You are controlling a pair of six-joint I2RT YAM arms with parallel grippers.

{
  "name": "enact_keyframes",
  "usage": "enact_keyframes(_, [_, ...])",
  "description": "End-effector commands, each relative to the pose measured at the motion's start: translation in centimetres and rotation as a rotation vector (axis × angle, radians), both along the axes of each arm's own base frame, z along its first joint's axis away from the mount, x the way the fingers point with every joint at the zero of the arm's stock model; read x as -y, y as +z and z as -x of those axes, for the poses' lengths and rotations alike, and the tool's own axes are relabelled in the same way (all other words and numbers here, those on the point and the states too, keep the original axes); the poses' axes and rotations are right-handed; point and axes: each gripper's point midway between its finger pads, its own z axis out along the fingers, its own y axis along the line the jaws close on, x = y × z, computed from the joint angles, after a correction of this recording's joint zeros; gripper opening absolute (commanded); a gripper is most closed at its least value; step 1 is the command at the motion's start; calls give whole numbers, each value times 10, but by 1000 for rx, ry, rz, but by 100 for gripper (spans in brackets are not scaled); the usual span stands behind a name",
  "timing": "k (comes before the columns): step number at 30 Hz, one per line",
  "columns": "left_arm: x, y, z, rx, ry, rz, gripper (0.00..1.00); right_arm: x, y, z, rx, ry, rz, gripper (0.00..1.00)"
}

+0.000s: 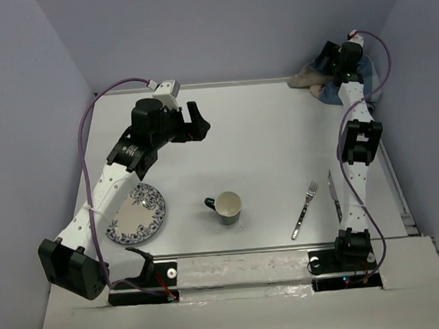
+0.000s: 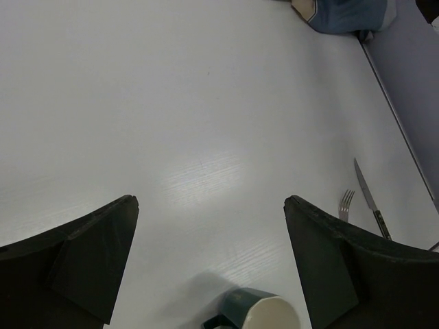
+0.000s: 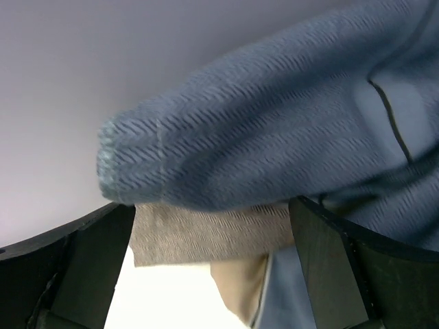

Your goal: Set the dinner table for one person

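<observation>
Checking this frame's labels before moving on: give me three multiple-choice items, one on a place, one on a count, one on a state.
1. Where on the matte white dinner table does the crumpled blue-and-tan cloth mat lie? A far right corner; B near left corner; C centre.
2. How many pieces of silver metal cutlery lie out? A one; B two; C four.
3. How is the left gripper? A shut on something; B open, empty; C out of view.
Answers: 1 A, the top view shows it bunched there; 2 B, one silver fork, one silver knife; 3 B, its jaws stand wide apart over bare table.
</observation>
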Motion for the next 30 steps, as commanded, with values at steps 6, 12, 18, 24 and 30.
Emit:
enact_keyframes(6, [13,20,9,30,-63,48,99,16,95,-29,389,-39,91,23])
enact_keyframes(12, [6,24,-3,67,-14,16,99,-35,131,-12,390,86,119,0])
enact_keyframes(18, [-12,45,-22,159,88,-27,99,-174,219,73,484,387,64,0])
enact_keyframes(24, [-36,50,-38,207,215,-27,99,-311,168,168,295,666,-81,0])
enact_keyframes(30, [-51,20,-69,142,285,38,99,-337,85,229,-14,758,-209,98])
